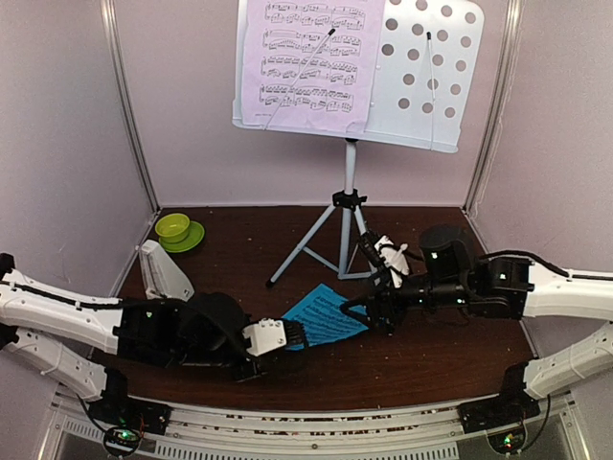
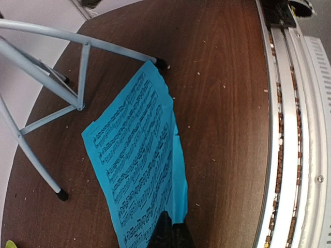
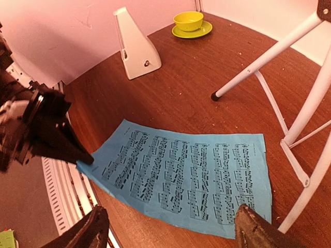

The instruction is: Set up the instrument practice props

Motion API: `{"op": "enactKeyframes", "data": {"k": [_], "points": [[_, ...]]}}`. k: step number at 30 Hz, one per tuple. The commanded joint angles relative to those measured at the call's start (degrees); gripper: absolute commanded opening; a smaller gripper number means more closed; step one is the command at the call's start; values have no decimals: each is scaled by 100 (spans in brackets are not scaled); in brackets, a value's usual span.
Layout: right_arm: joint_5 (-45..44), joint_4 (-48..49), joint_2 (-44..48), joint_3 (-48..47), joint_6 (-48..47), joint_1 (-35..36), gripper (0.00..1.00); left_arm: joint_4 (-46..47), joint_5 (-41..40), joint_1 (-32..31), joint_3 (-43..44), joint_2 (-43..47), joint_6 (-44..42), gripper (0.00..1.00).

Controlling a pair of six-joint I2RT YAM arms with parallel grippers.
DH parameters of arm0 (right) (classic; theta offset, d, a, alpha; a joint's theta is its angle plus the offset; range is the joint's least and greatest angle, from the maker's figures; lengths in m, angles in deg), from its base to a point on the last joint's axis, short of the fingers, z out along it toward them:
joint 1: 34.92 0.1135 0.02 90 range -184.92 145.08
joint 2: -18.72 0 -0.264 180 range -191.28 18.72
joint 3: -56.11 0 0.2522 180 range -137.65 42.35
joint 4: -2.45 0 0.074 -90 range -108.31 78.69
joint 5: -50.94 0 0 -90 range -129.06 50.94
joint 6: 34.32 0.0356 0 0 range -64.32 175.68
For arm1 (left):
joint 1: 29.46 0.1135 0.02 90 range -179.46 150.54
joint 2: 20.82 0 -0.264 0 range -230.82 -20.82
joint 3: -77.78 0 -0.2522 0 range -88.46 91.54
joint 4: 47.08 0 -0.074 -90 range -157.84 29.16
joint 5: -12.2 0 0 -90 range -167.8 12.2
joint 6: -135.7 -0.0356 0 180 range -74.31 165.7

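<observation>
Pinching the near-left corner of the cyan sheet (image 1: 321,316), the left gripper (image 1: 295,335) has its jaws closed on the paper. Both wrist views show its dark fingertips meeting on that corner. The page sags in the air off the brown table (image 1: 431,359), over the middle of the near half. The right gripper (image 1: 366,312) hovers at the sheet's right end with its jaws spread wide and holding nothing.

The step in hand appears to be picking this second page up so it can join the first on the stand. The next move likely calls for lifting the thin sheet higher by its held corner without creasing it. The open right jaws would probably close on the opposite edge so the page travels flat. It then has to rise past the tripod legs to the bare right half of the desk.

Farther back on the left, the white pyramid metronome (image 1: 163,271) stands upright, well apart from the sheet. The silver tripod (image 1: 347,225) stands just beyond the sheet, one foot close to its far edge. At far left a lime-green bowl (image 1: 173,226) sits on its saucer (image 1: 194,240). Highest and farthest, the white perforated music stand (image 1: 431,77) carries the lilac sheet (image 1: 306,62) on its left half.

Counted: two sheets, one stand, one metronome, one bowl, one saucer.
</observation>
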Motion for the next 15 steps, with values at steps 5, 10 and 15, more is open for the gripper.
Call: {"op": "enactKeyframes", "data": {"k": [5, 10, 15], "points": [[-362, -100, 1249, 178, -484, -3, 88, -1080, 841, 563, 1293, 603, 1318, 0], [-519, -184, 1460, 74, -438, 9, 90, -1584, 744, 579, 1910, 832, 2281, 0], [-759, -110, 1705, 54, -569, 13, 92, -2082, 325, 630, 2570, 912, 3385, 0]]}}
